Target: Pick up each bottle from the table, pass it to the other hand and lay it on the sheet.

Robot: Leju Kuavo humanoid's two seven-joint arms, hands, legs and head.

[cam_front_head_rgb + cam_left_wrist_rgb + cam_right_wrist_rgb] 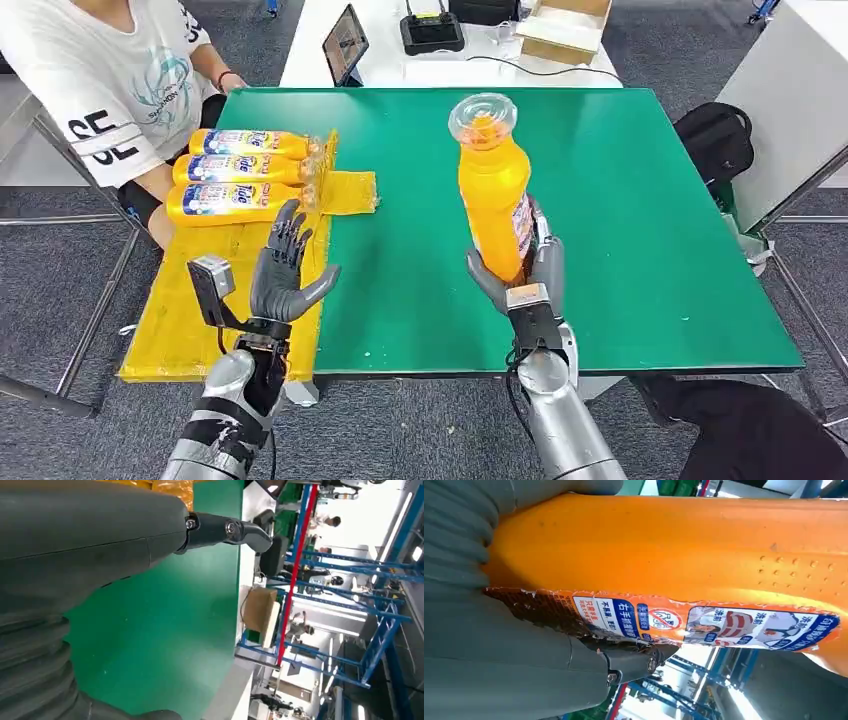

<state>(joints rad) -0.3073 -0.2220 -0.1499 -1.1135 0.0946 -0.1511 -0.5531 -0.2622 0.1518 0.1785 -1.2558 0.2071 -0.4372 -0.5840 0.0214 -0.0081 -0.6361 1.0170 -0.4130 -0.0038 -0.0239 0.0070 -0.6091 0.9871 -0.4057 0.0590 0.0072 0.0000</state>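
My right hand [528, 272] grips the lower body of an orange bottle [493, 190] with a clear cap and holds it upright above the green table [640, 200]. Close up in the right wrist view, the orange bottle [664, 545] lies against the palm, a dark finger [634, 657] pressing its torn label. My left hand [284, 270] is raised with fingers spread and nothing in it, over the edge of the yellow sheet [215, 290]. Three orange bottles [240, 172] lie side by side on the sheet's far end. The left wrist view has my left hand [100, 535] above the green table [170, 630].
A person in a white shirt [110, 70] sits at the far left, beside the lying bottles. Behind the green table stands a white table with a tablet [345, 42], a black device [432, 32] and a cardboard box [565, 28]. A black bag [715, 135] lies on the floor at right.
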